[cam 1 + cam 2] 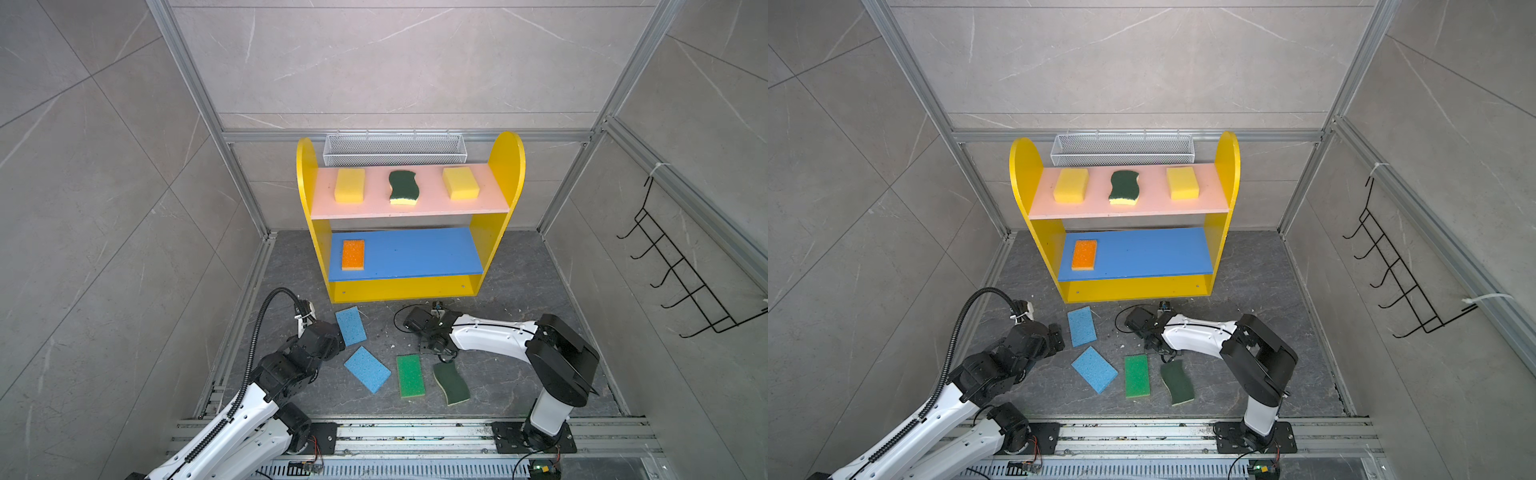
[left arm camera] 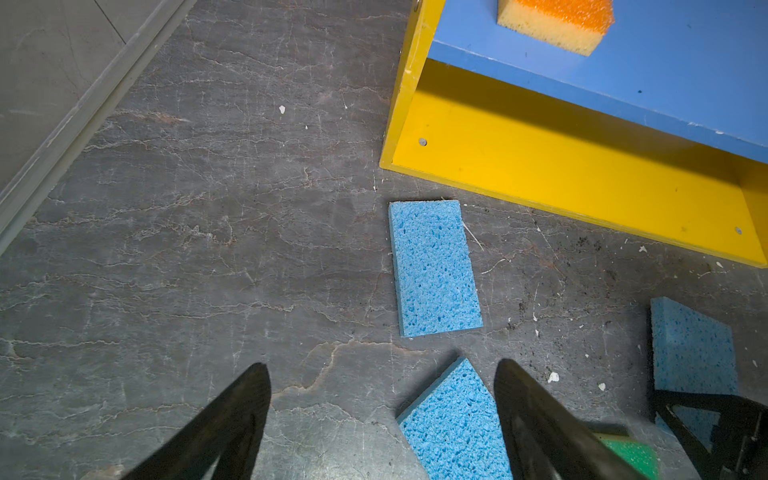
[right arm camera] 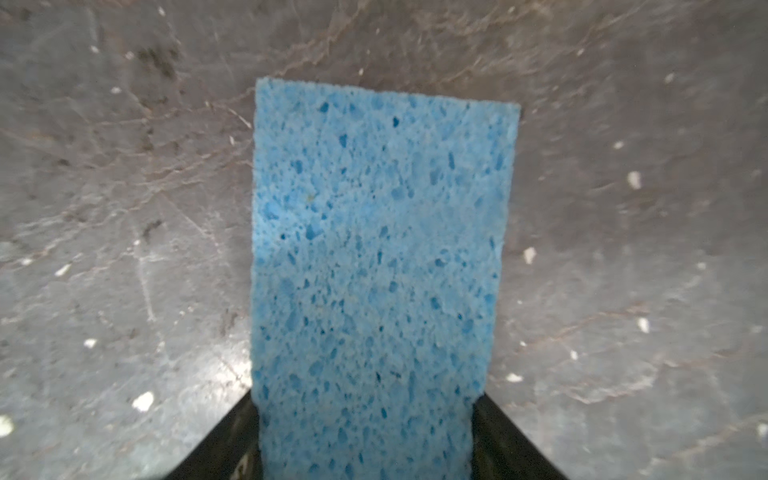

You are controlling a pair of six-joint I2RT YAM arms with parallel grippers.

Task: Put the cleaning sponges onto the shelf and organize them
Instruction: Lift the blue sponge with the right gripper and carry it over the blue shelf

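Up on the shelf (image 1: pixel 505 166) four pieces sit, three of them evenly spaced. The left yellow sponge (image 1: pixel 349 185) and right yellow sponge (image 1: pixel 460 183) lie at the ends of the pink board (image 1: pixel 374 205), with a wavy scourer (image 1: pixel 402 187) between them. The orange sponge (image 1: pixel 353 254) is alone at the left end of the blue board (image 1: pixel 415 253). That matched spacing looks like the pattern being aimed at. The rest of the blue board is bare, so I'd guess the next pieces belong there.

Five more lie on the desk (image 1: pixel 511 291) in front. The first blue sponge (image 1: pixel 350 326) rests just before the shelf's yellow base, and the second blue sponge (image 1: pixel 367 369) lies askew nearer the arms. Then come the green sponge (image 1: pixel 410 376) and the other scourer (image 1: pixel 451 382), side by side but apart.

The third blue sponge (image 3: pixel 382 249) is hidden under the right arm in both top views. The right wrist view shows it lengthwise between the fingers of the right claw (image 3: pixel 365 399), which lie against both long edges near one end. I judge the claw took it across the narrow width because a thin slab offers little else to grip. How firm the bite is, I cannot tell.

The left claw (image 2: pixel 382 363) hangs spread and empty low over the desk, with a corner of the second blue sponge beside one finger. It seems to be standing clear while the right arm works.
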